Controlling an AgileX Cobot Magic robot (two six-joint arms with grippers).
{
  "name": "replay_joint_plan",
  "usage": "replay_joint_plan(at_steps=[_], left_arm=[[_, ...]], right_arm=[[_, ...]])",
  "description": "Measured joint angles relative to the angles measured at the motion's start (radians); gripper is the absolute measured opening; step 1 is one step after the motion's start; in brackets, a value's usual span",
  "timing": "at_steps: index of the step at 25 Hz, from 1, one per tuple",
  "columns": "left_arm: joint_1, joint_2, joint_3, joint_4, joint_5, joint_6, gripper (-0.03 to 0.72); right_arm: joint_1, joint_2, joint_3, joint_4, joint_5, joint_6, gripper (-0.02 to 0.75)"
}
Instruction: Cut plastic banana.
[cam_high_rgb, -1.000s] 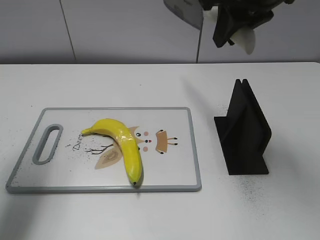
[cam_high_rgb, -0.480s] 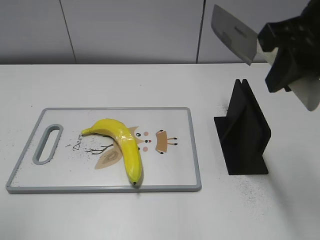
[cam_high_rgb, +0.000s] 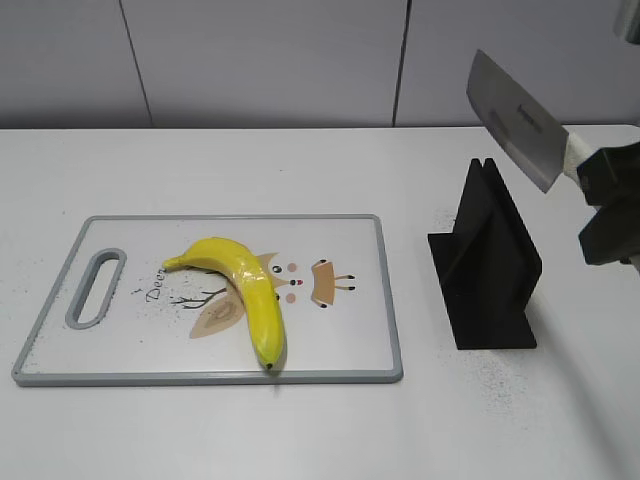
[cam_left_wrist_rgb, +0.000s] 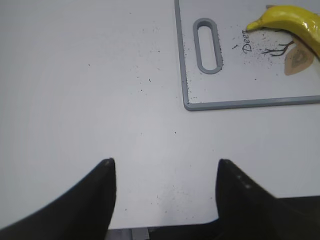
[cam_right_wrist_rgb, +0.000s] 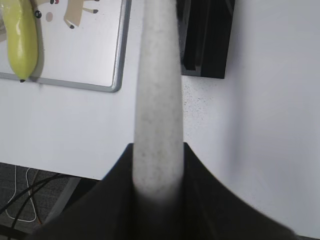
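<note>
A yellow plastic banana (cam_high_rgb: 245, 290) lies curved on the white cutting board (cam_high_rgb: 340, 345); it also shows in the left wrist view (cam_left_wrist_rgb: 295, 25) and the right wrist view (cam_right_wrist_rgb: 22, 40). My right gripper (cam_high_rgb: 605, 205) is shut on the pale handle (cam_right_wrist_rgb: 157, 95) of a cleaver and holds the grey blade (cam_high_rgb: 515, 122) in the air above the black knife stand (cam_high_rgb: 487, 262), at the right edge. My left gripper (cam_left_wrist_rgb: 164, 165) is open and empty over bare table, left of the board's handle slot (cam_left_wrist_rgb: 207, 45). It is out of the exterior view.
The black knife stand is upright to the right of the board, with a slot at its top; it also shows in the right wrist view (cam_right_wrist_rgb: 205, 40). The white table's front edge (cam_right_wrist_rgb: 75, 172) is near, with cables (cam_right_wrist_rgb: 25, 200) below it.
My right gripper has carried the cleaver from the top centre to the right and down. The blade now hangs over the knife stand. Banana and board have not moved.
</note>
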Motion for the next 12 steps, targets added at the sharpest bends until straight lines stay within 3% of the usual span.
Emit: replay_joint_plan(at_steps=[12], left_arm=[[0.0, -0.295, 0.142, 0.0, -0.107, -0.001, 0.586]], right_arm=[[0.0, -0.022, 0.095, -0.042, -0.086, 0.077, 0.161]])
